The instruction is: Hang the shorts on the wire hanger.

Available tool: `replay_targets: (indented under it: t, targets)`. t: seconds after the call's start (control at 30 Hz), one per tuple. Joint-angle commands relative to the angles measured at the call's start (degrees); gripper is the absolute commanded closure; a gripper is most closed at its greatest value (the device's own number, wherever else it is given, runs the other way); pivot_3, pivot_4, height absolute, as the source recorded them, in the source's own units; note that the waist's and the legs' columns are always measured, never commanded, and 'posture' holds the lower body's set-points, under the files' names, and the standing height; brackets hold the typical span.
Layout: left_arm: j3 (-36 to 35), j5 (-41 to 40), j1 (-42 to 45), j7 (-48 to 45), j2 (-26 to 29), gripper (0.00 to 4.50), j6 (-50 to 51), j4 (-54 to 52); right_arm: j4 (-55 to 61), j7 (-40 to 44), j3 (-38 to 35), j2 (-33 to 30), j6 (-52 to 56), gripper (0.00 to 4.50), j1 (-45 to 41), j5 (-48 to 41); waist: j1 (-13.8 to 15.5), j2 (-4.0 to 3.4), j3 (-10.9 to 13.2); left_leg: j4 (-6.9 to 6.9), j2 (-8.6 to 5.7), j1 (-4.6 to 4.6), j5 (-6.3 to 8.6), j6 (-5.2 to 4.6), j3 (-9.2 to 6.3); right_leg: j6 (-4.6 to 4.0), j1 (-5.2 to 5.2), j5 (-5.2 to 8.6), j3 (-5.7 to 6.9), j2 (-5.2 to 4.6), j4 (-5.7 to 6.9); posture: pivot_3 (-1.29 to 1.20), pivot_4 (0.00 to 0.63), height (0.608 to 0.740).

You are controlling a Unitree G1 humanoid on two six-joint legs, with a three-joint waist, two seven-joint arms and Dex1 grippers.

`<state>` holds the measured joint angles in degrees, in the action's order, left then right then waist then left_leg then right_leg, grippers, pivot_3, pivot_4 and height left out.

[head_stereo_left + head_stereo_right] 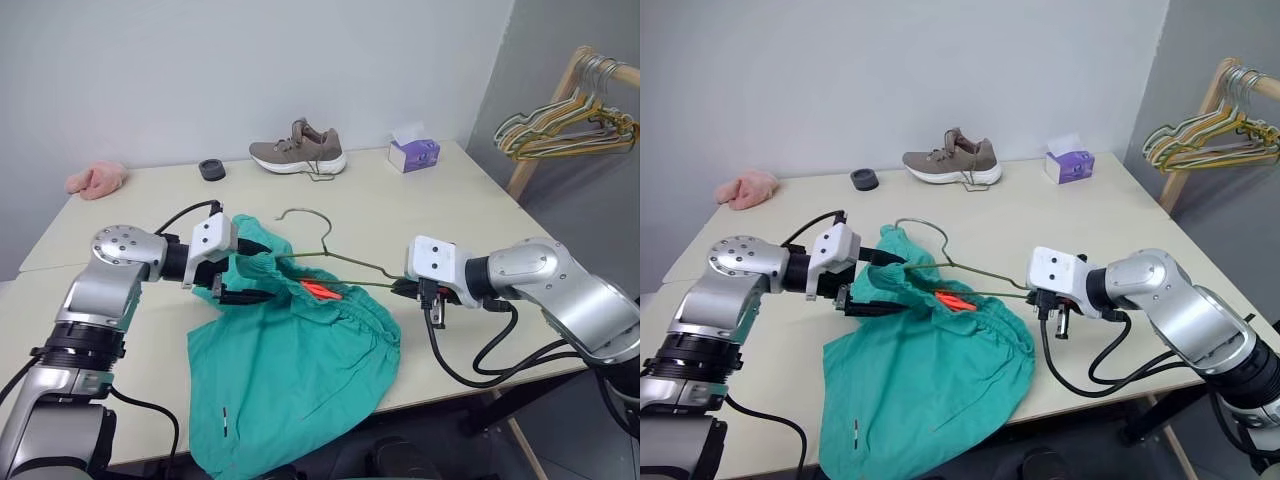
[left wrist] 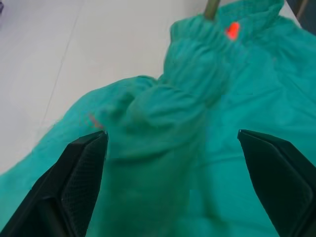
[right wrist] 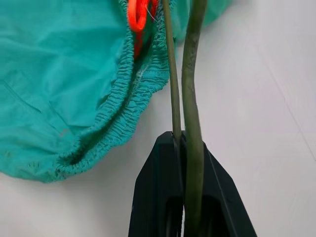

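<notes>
Threading step underway: your right gripper [image 3: 185, 148] clamps the wire hanger [image 1: 345, 262] end; teal shorts [image 1: 290, 370] at table [image 1: 450, 210] centre, waistband partly over wire. Left gripper [image 2: 173, 163] gapes at nine o'clock; next, pinch waistband, pull along.

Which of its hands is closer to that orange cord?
Left. The left gripper is open over the shorts beside the orange cord; the right gripper, clamping the wire hanger, sits past the waistband.

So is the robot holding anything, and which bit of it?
Yes. The right gripper pinches the wire hanger at one end corner, where its two wires meet. The left gripper is open over the shorts, holding nothing.
</notes>
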<state>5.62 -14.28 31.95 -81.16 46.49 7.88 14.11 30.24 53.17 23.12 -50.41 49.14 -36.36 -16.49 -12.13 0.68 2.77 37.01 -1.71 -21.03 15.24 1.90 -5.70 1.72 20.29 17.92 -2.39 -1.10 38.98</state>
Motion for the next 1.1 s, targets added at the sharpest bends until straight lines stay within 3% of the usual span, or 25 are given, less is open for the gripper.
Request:
replay_targets:
  t: [0.03,0.13,0.5,0.6,0.7,0.9,1.03,1.1]
  targets:
    - [-0.18,0.95,0.67,0.84,-0.44,0.04,-2.13,0.46,2.67,0.91,-3.26,0.83,1.34,4.5,-2.13,-1.95,-0.13,0.0,0.0,0.0,0.0,0.0,0.0,0.0,0.0,-0.01,0.0,-0.01,0.0,0.0,0.0,-0.27,0.0,0.74]
    - [-0.31,0.85,0.76,1.31,-1.1,0.63,-2.04,0.89,3.42,1.19,-3.46,1.06,1.93,4.5,-2.08,-2.18,-0.34,0.0,0.0,-0.01,0.0,0.0,0.0,0.0,-0.01,-0.04,0.0,-0.02,0.0,0.0,0.0,-0.27,0.0,0.74]
    - [-0.51,0.46,-1.04,0.4,-0.51,3.97,-0.74,-1.26,3.45,4.12,-2.23,0.16,-3.39,4.5,-0.92,-0.47,-0.55,0.0,0.0,0.0,0.0,0.0,0.0,0.0,-0.02,-0.04,0.0,-0.03,0.0,0.0,0.01,-0.26,0.0,0.74]
    - [-0.44,0.48,-1.84,-0.19,0.08,4.35,-0.09,-2.22,1.22,5.5,-2.13,-1.3,-7.65,4.5,0.22,1.42,-0.52,0.01,0.0,0.0,0.0,0.0,0.0,0.0,-0.02,-0.06,0.0,-0.04,0.01,0.0,0.0,-0.26,0.0,0.74]
    - [-0.52,0.56,-2.68,-0.67,0.77,4.38,0.64,-3.09,-3.06,7.27,-2.54,-4.04,-13.78,3.77,2.0,4.78,-0.5,0.01,0.0,0.0,0.0,0.0,0.0,0.0,-0.01,-0.04,-0.01,-0.02,0.02,0.0,0.01,-0.25,0.0,0.74]
    - [-2.09,0.17,-4.11,1.09,1.71,4.47,2.48,-3.79,-13.14,10.46,-10.5,-13.9,-21.63,1.6,9.31,6.8,-0.33,-0.02,0.01,0.02,-0.02,0.01,0.0,0.0,0.04,-0.03,-0.04,-0.02,0.0,-0.03,0.0,-0.24,0.0,0.74]
    - [-2.98,-0.42,-4.44,2.55,1.75,4.5,3.43,-3.85,-8.32,11.81,-17.76,-14.77,-15.2,0.25,17.51,-1.35,-0.17,-0.01,0.01,-0.02,0.0,0.04,0.0,0.0,-0.02,-0.03,-0.05,0.0,0.06,-0.01,0.01,-0.26,0.0,0.74]
    - [-3.23,-0.54,-3.92,3.14,1.45,4.5,3.64,-3.57,-3.21,9.87,-19.98,-11.84,-8.88,0.0,20.81,-6.87,-0.46,-0.01,0.0,-0.02,0.02,0.06,0.0,0.0,-0.01,0.05,-0.07,0.04,0.04,0.02,0.04,-0.26,0.0,0.74]
